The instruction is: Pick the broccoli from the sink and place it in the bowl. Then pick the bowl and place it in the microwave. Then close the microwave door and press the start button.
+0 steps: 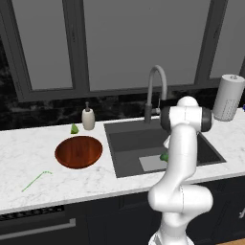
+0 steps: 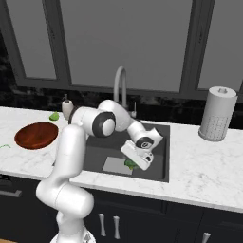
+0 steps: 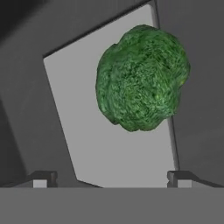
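Two dark finger tips are standing wide apart at the bottom of the hand view, so the gripper [image 3: 109, 178] is open and holding nothing. Just beyond the tips, toward one o'clock, the broccoli [image 3: 141, 78] is lying on the floor of the sink [image 3: 26, 131], partly over a pale grey rectangular patch [image 3: 109, 131] on that floor and overlapping its right edge.

From the right base view, the gripper [image 2: 137, 163] is hanging low inside the sink [image 2: 159, 166], directly over the broccoli [image 2: 130, 164]; whether the tips are touching the floret cannot be told. In the left base view the arm is covering most of the floret, and only a green sliver of broccoli [image 1: 164, 156] is peeking out beside it.

Farther off, the bowl [image 1: 78, 151] is sitting upright on the white marble table [image 1: 28, 153], close beside the sink at its nine o'clock side. A thin green stick [image 1: 36, 181] is lying nearer the table's front edge. Behind the bowl a smooth green cone-shaped item [image 1: 74, 128] and a soap dispenser [image 1: 88, 117] are standing. At the back, the faucet [image 1: 155, 91] is arching over the sink, and a paper towel roll [image 1: 228, 97] is standing toward two o'clock.
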